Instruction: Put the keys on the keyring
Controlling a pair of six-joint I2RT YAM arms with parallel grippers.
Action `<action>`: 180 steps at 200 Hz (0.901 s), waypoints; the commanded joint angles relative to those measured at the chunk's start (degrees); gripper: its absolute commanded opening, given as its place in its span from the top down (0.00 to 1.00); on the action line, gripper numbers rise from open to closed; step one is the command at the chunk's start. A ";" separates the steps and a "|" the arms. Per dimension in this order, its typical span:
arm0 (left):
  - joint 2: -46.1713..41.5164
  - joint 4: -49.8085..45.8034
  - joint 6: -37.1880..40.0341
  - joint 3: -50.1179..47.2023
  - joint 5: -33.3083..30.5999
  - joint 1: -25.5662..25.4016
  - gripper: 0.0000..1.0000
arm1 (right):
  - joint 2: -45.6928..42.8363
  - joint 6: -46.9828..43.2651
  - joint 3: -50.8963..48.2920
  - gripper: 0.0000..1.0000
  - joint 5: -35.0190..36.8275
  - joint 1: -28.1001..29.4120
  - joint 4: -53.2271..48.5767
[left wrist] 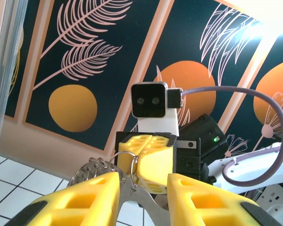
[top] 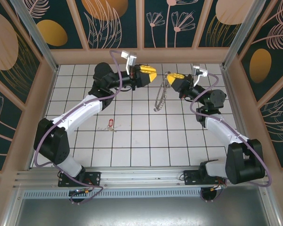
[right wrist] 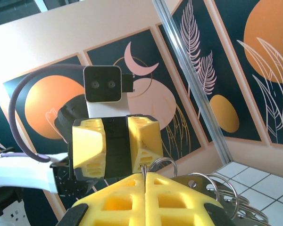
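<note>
The keyring (top: 159, 98) hangs in mid-air as a long loop fringed with small metal pieces, its top pinched in my right gripper (top: 169, 76), which is shut on it. In the right wrist view the yellow pads (right wrist: 179, 197) press together on a thin wire ring, and more rings (right wrist: 212, 186) fan out to the right. My left gripper (top: 153, 74) faces it from the left, open and holding nothing. In the left wrist view its fingers (left wrist: 85, 197) stand apart, with the ring cluster (left wrist: 87, 170) just beyond them. The red-headed key (top: 110, 124) lies on the tiles, well below both grippers.
The white tiled floor (top: 146, 141) is boxed in by patterned walls and aluminium posts (top: 35, 35). Both arms reach up towards the back wall, and their purple cables (top: 114, 56) loop above them.
</note>
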 commanded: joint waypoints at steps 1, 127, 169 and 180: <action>1.35 5.96 -3.24 -0.74 0.41 -1.05 0.68 | 0.38 2.55 -0.27 1.00 2.44 0.74 7.19; 4.64 9.64 -5.71 0.12 -1.03 -3.51 0.69 | 2.07 4.10 0.08 1.00 2.51 2.57 9.53; 4.79 9.80 -5.77 0.71 -1.10 -3.73 0.72 | 2.05 3.64 0.18 1.00 2.34 2.96 8.74; 4.77 9.82 -5.84 0.84 -1.12 -3.85 0.76 | 1.99 3.54 0.17 1.00 2.33 3.00 8.41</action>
